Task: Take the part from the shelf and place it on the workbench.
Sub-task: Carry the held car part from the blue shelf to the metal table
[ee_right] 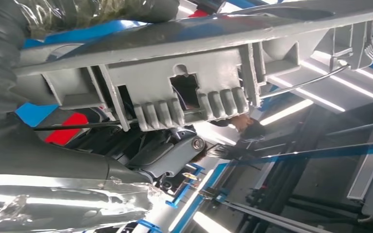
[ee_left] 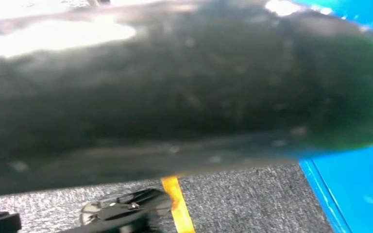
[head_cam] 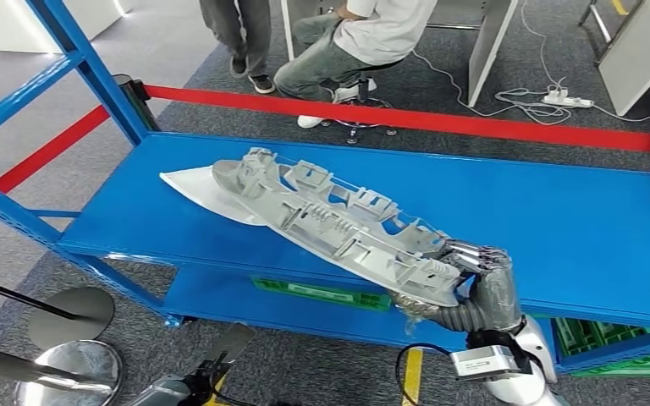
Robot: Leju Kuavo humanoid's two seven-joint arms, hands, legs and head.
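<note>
From the head view, the part [head_cam: 330, 222] was a long, narrow moulding of matt grey plastic, ribbed and cut with square pockets and clips along its upper face, with a smooth pale skin beneath that tapered to a point at its far left end. Its long axis ran diagonally over the shelf [head_cam: 559, 220], a flat glossy blue metal deck on blue uprights, with the pointed end toward the far left and the near end low at the shelf's front edge. There the right hand [head_cam: 482, 283] gripped it, dark fingers [head_cam: 474, 252] curled over the top of the near end and the grey thumb under it. A red barrier tape [head_cam: 406, 118] crossed behind the shelf, and a seated person [head_cam: 347, 42] was beyond it on grey carpet. In the left wrist view a blurred dark rounded surface lay close to the lens, with speckled grey carpet and a yellow floor stripe [ee_left: 177, 204] below it; I could not tell how the left hand's fingers lay. In the right wrist view the part [ee_right: 194, 92] showed its grey ribbed upper face with a toothed row and a square opening, pressed against the ribbed grey cover of the right hand [ee_right: 9, 97].
</note>
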